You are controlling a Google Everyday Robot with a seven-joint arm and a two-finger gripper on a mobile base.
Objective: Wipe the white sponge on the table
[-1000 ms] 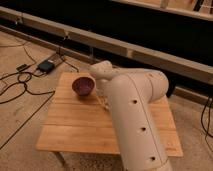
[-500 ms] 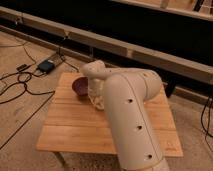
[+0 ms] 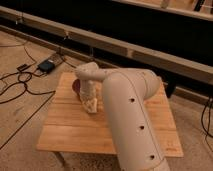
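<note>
The big cream arm (image 3: pixel 131 120) has swung left and dipped lower than it was half a second ago, now covering most of the purple bowl (image 3: pixel 75 85) at the far-left of the wooden tabletop (image 3: pixel 75 130). Its pincer (image 3: pixel 91 105) is down at the planks near the centre-left, and whether it's clenched or released I can't tell from here. A pale block at its tip looks like the white sponge (image 3: pixel 91 106), which would mean wiping is about to start.
</note>
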